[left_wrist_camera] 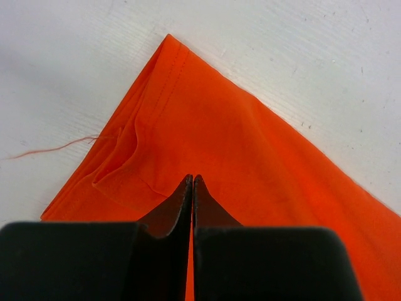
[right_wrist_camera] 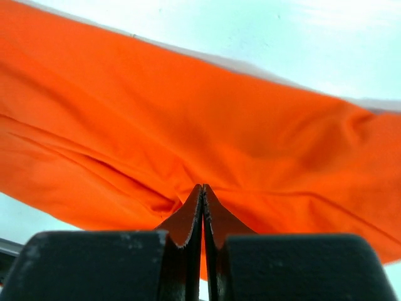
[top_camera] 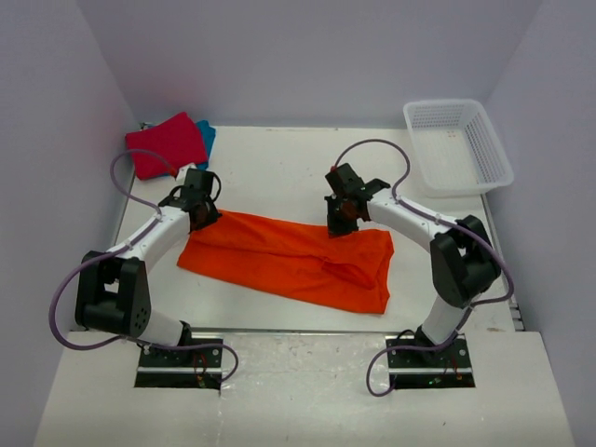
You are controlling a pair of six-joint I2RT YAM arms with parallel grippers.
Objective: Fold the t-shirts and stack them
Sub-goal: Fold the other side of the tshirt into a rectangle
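The orange t-shirt [top_camera: 298,261] lies in the middle of the white table [top_camera: 270,168], btw the two arms. It is folded into a long strip that runs from near the left arm across to the right arm & slopes down a bit toward the right. It has some creases near the right end.

The left gripper [top_camera: 207,221] sits on the strip's far left corner. In the left wrist view its black fingers [left_wrist_camera: 169,216] are pressed tight together w/ no gap, tips down on the orange t-shirt [left_wrist_camera: 250,163]. A small fold of cloth is bunched just left of the tips. It looks like a bit of cloth is nipped there, but the pinch is too thin to be sure. The corner of the shirt pokes out ahead of the tips onto the table [left_wrist_camera: 313,50], and a thin loose thread [left_wrist_camera: 56,148] trails off the left edge.

The right gripper [top_camera: 340,226] is on the far edge of the strip, toward its right end. In the right wrist view its fingers [right_wrist_camera: 182,222] are also squeezed tight together, and the orange t-shirt [right_wrist_camera: 188,125] has a crease near the tips, but they have no hold of the cloth. Table [right_wrist_camera: 250,31] shows past the far edge.

In the far left corner the red t-shirt [top_camera: 166,144] lies folded, w/ the teal t-shirt [top_camera: 207,138] peeking out at its right side, touching it. Both are well apart from the orange one.

A white basket [top_camera: 494,140] sits at the far right corner
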